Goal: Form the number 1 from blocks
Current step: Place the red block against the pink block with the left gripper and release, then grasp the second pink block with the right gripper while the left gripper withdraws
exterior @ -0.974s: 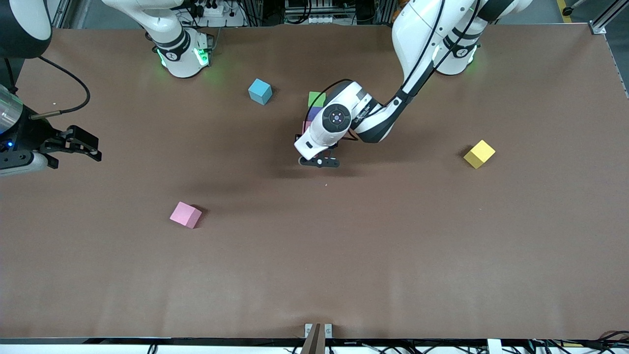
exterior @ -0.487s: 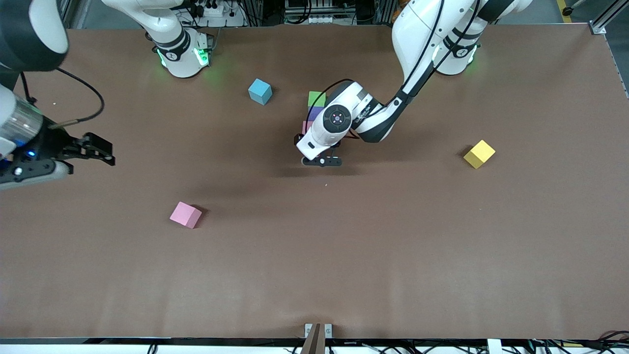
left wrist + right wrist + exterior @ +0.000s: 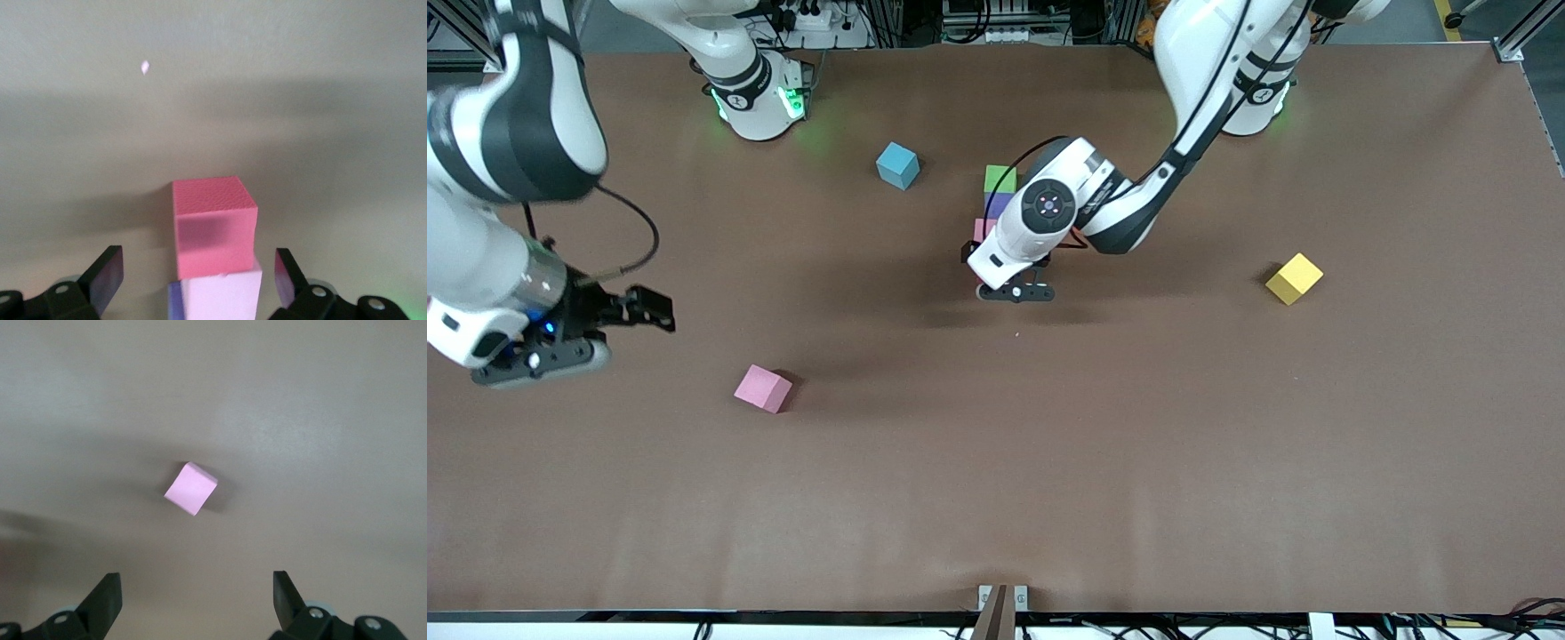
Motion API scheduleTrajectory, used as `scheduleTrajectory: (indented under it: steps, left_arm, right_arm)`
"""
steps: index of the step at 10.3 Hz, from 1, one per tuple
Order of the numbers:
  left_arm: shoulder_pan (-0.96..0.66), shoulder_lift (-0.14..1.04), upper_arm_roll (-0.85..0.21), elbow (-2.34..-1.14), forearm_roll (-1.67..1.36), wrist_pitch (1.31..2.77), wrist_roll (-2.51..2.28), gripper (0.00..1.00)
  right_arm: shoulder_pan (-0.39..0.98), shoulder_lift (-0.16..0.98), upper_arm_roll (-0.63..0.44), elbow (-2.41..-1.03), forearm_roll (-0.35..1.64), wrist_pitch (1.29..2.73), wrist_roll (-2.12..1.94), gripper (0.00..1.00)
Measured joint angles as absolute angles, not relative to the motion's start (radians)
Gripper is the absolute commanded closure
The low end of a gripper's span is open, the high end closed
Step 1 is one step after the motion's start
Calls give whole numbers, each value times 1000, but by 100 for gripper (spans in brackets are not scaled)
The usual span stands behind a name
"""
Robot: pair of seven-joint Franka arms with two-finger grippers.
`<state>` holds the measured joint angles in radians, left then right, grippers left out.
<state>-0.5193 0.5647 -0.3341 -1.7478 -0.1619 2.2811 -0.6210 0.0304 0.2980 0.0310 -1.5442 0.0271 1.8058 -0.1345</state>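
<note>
Left claw [image 3: 1014, 290] sits mid-frame with its jaws spread wide, gripping nothing, straddling the red block [image 3: 213, 227] at the low end of the line of blocks (green block [image 3: 1000, 179] at the top). Right claw [image 3: 660, 313], also wide open and empty, hangs at the frame's left edge over the counter [image 3: 1138, 444], near the loose pink block [image 3: 763, 388].
</note>
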Motion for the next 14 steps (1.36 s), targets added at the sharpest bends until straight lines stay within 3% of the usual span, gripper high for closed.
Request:
scheduleTrajectory:
  steps: [5,10,14]
  left_arm:
    - [-338,435,-328,-1747,-162,2176,-170,0]
    - [-35,241,-316,-1747,-19,2006,-140,0]
    - [99,123,-313,-1742,47,1993,-178,0]
  right_arm:
    - [38,456,33,-1577,38,1947,68,0]
    - [70,575,32,-1601,64,2129,351,0]
    - [70,618,33,-1757,76,2333,442,0]
